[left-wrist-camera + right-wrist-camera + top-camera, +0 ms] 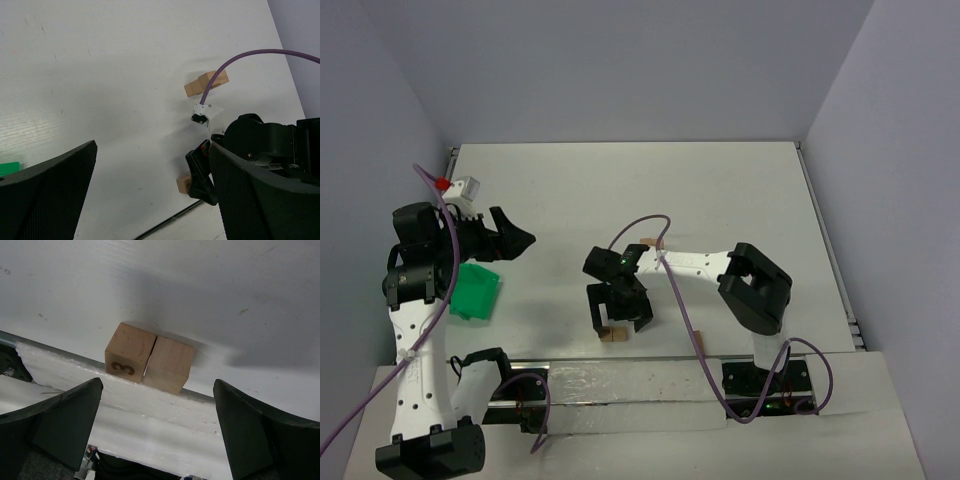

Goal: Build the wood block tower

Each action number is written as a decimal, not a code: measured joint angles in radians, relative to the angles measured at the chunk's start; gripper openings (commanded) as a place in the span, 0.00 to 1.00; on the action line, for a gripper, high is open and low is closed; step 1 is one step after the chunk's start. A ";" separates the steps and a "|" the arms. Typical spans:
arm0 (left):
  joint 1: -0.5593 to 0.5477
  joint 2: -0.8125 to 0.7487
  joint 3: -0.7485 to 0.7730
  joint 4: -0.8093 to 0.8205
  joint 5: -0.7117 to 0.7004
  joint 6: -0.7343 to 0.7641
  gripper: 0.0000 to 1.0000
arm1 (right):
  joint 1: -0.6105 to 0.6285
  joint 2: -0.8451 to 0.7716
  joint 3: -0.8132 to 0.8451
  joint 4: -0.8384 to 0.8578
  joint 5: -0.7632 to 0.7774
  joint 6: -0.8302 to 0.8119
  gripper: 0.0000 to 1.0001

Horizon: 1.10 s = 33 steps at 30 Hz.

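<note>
**Block location.** A pair of blocks (150, 361) sits on the white surface (720, 190) at its near edge, directly under the right claw (157, 387). The numbered block (129, 355), marked "3" on a side face, touches the plain block (170, 365) face to face. Both lie flat, one layer high. A second group of blocks (206, 83) lies farther back, well apart from the pair, and their count cannot be told. No stacked layer shows in any view, so the tower is judged to be at its base course.

**Handling.** The blocks look like solid bare wood. Expect them to be light, stiff and not fragile. The smooth faces may slip under a weak pinch, and so light a block will shift if nudged. Take hold across two opposite side faces at mid-height, with the claw square to those faces. On the touching pair only the outer faces are free, and a pinch along the row would catch both blocks.

**Right claw.** The jaws are spread wide, wider than the pair as seen from the wrist. The claw hangs above the blocks, holds nothing and touches nothing.

**Left claw** (152, 155). The jaws are also spread wide and empty. The claw is raised over bare surface near the green tray (475, 290), well apart from every block.
</note>
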 measured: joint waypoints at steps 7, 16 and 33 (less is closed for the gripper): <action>0.001 -0.012 -0.013 0.000 0.002 0.007 0.99 | -0.001 0.021 0.021 -0.004 0.012 0.000 1.00; 0.009 -0.019 -0.023 -0.001 0.009 0.019 0.98 | -0.001 0.026 0.032 -0.004 0.030 0.000 1.00; 0.020 -0.026 -0.035 -0.001 0.021 0.023 0.98 | -0.001 0.038 0.044 -0.007 0.039 0.000 1.00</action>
